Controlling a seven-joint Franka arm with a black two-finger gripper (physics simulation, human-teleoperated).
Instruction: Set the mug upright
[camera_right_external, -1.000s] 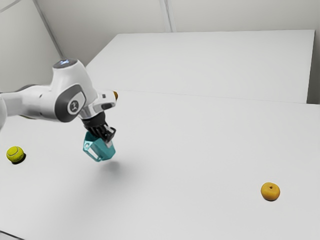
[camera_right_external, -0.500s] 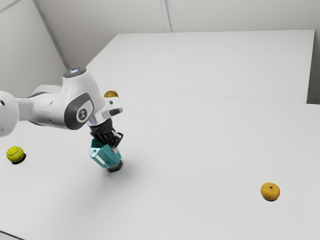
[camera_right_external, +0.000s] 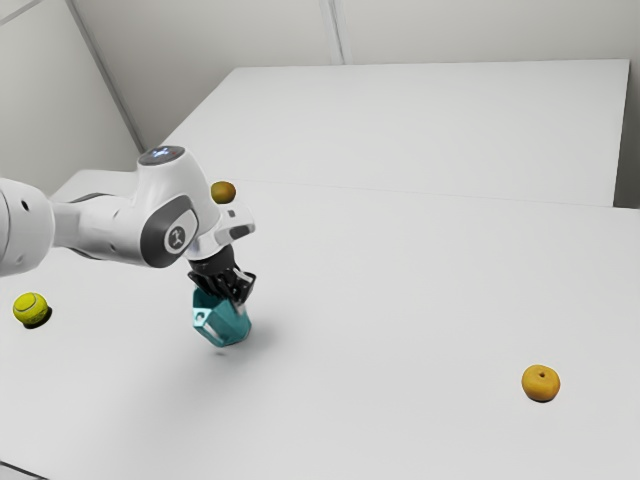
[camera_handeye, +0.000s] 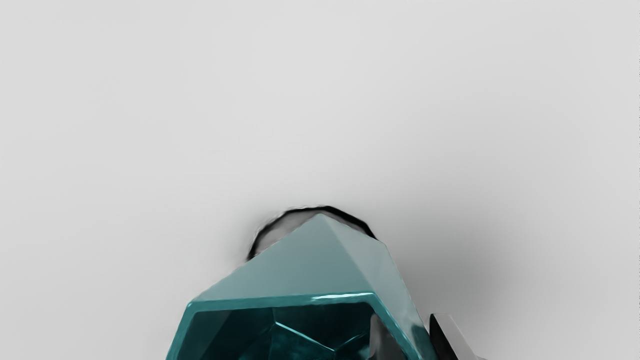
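The gripper (camera_right_external: 236, 294) points down in the exterior view, closed on the rim side of the teal mug (camera_right_external: 224, 326). The mug leans a little, its opening up toward the hand, and hangs low near the table; whether its base touches is unclear. In the wrist view the gripper (camera_handeye: 408, 325) has one finger inside the faceted mug (camera_handeye: 300, 280) and the other outside, with the mug's wall pinched between them. A dark-edged ring (camera_handeye: 300, 209) shows on the table past the mug's lower end.
A yellow-green tennis ball (camera_right_external: 31, 309) lies at the exterior view's left. One orange fruit (camera_right_external: 541, 382) rests at that view's lower right, and another (camera_right_external: 223, 191) is behind the hand on the white table (camera_right_external: 400, 300).
My hand has carried the mug toward the exterior view's right and lower in that view. The mug looks less tilted than before. The ball and the fruit at the right have stayed put.
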